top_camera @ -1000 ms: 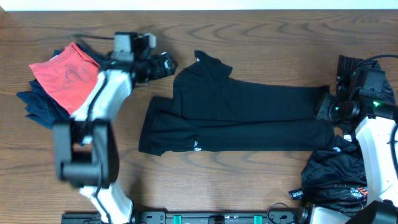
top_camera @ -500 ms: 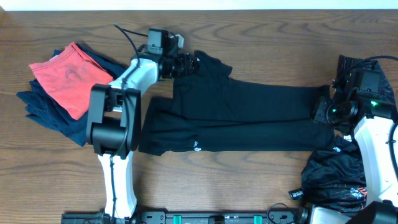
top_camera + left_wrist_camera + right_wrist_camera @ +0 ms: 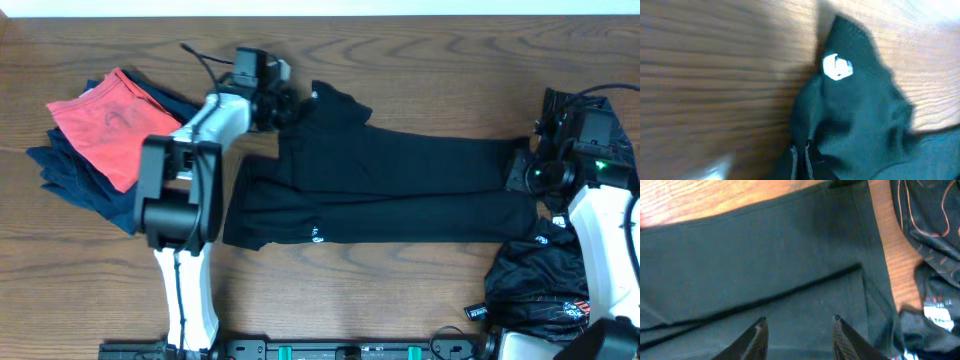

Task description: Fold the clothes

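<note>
trouser fold, grips to set
overhead: black trousers lie lengthwise across the counter (image 3: 400,290), left pincer (image 3: 283,105) at the waist, right pincer (image 3: 522,172) at the hem. left wrist: blurred, pincer state cannot be told. right wrist: pincer apart over fabric; it should pinch both layers.

- The left wrist view is blurred: the logo (image 3: 838,67) on the trousers (image 3: 860,125) cannot be read.
- In the overhead view the left gripper (image 3: 283,104) is dark against the trousers, and its jaws are too small to tell.
- The right fingers (image 3: 754,339) are cut off by the lower edge.
- The right arm (image 3: 612,240) hides part of the patterned garment (image 3: 535,285).
</note>
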Controlling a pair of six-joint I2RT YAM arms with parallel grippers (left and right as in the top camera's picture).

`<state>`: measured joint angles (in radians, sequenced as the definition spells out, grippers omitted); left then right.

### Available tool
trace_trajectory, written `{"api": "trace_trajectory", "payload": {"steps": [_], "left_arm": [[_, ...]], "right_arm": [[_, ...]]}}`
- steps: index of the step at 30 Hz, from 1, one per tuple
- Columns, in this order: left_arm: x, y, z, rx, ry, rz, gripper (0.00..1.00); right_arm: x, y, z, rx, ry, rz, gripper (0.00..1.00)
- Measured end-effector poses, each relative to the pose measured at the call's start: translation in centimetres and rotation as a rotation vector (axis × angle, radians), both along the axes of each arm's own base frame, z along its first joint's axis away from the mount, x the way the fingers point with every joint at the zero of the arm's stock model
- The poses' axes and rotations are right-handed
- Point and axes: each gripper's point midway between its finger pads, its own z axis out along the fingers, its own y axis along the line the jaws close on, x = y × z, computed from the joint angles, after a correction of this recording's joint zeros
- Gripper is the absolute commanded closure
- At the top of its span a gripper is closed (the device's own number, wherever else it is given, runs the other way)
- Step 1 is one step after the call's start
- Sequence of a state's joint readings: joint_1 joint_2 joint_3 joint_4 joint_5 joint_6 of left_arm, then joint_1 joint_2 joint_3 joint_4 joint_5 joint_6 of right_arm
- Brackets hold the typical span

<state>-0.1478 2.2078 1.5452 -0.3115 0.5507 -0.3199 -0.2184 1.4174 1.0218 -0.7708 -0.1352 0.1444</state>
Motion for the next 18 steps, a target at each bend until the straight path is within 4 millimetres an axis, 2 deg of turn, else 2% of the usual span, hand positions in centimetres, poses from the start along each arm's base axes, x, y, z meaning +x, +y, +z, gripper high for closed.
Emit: {"api": "trace_trajectory", "payload": {"steps": [3,7,13,15,18], "left_arm": [[0.0,1.3,2.6,-0.005,-0.014,0.031,0.94],[-0.4,1.6,5.4,-0.011,-0.034,0.04,0.94],[-1.4,1.5,5.1,-0.002,0.011,0.04,0.94],[-1.6,1.6,5.0,0.001,0.017,0.042,0.94],[-1.8,1.9,4.7,0.017,0.031,0.049,0.94]], "right_arm": [[1.0,-0.2,-1.4,-0.002,0.011,0.008,0.54],[3.5,-1.1,-4.0,-0.014,0.045,0.013,0.5],[9.3,-2.9,-6.5,-0.057,-0.006,0.005,0.43],[10.7,-3.4,-7.1,-0.072,-0.028,0.001,0.43],[11.7,-3.9,-8.6,-0.086,-0.032,-0.005,0.42]]}}
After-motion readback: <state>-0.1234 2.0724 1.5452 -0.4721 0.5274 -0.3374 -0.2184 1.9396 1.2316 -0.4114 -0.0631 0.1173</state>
